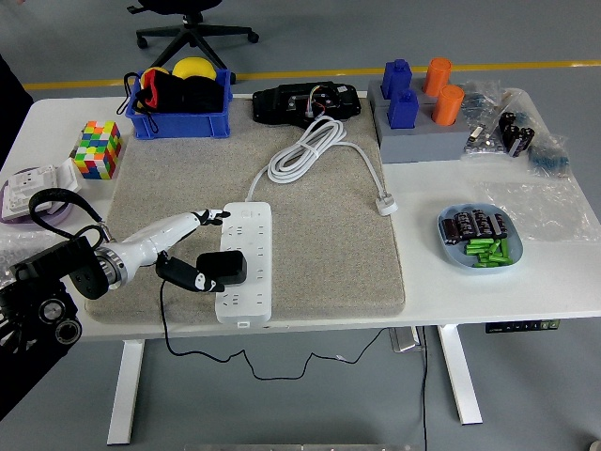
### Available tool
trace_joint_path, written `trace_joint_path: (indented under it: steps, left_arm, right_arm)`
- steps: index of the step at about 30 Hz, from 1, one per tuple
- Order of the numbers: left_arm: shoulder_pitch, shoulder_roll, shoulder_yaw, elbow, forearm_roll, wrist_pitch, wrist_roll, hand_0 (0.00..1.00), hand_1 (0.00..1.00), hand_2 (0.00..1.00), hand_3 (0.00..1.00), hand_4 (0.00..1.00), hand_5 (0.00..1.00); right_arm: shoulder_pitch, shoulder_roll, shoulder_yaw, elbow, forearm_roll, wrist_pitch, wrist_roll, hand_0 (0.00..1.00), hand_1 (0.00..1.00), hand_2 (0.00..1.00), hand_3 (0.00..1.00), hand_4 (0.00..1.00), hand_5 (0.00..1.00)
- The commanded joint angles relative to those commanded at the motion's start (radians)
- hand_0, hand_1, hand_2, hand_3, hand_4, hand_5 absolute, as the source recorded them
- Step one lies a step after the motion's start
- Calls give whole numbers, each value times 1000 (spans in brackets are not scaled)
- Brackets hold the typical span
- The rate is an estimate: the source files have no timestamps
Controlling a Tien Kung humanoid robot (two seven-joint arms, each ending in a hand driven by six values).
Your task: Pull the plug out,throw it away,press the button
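Strip lies on the mat, long axis 12–6, its white cable leaving toward 12. Plug, black, sits on the strip's lower half, long axis 3–9. I see my left hand open beside it from 9, thumb below, fingers above. Plug cord hangs off the table edge at 6.

White rectangular plastic power strip, lower centre of frame, lying flat; black boxy plug adapter seated on its left side.
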Motion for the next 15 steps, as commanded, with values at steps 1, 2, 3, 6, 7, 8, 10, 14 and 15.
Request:
trace_joint_path:
  steps: [1, 2, 3, 6, 7, 8, 10, 14, 15]
  left_arm:
    - [0, -1, 3, 1, 4, 1, 0, 911, 941, 871, 936, 998, 2]
    - [0, -1, 5, 2, 6, 1, 0, 911, 941, 871, 936, 998, 2]
    - [0, -1, 8, 3, 8, 4, -2, 911, 941, 871, 936, 998, 2]
    - [-3, -5, 20, 7, 16, 32, -18, 871, 788, 675, 828, 998, 2]
    - [-5, -6, 23, 9, 17, 42, -24, 871, 788, 675, 828, 998, 2]
    - [-7, -7, 27, 12, 20, 54, -32, 871, 788, 675, 828, 998, 2]
    - [-10, -9, 32, 18, 25, 68, -41, 871, 788, 675, 828, 998, 2]
    - [-13, -11, 42, 26, 16, 89, -54, 819, 660, 551, 684, 932, 2]
    - [-13, -13, 46, 28, 11, 94, -57, 819, 660, 551, 684, 932, 2]
  right_arm:
    - [0, 0, -1, 0, 0, 0, 0, 701, 676, 659, 617, 712, 487]
    - [0, 0, -1, 0, 0, 0, 0, 701, 676, 659, 617, 712, 487]
    - [0, 0, -1, 0, 0, 0, 0, 701, 676, 659, 617, 712, 487]
    - [1, 1, -1, 1, 0, 0, 0, 701, 676, 659, 617, 712, 489]
    - [1, 1, -1, 0, 0, 0, 0, 701, 676, 659, 617, 712, 489]
    - [1, 0, -2, 0, 1, 0, 0, 701, 676, 659, 617, 712, 489]
    - [1, 0, -1, 0, 0, -1, 0, 701, 676, 659, 617, 712, 489]
    - [1, 0, 1, 0, 0, -1, 1, 701, 676, 659, 617, 712, 488]
    - [1, 1, 0, 0, 0, -1, 0, 701, 676, 659, 617, 712, 488]
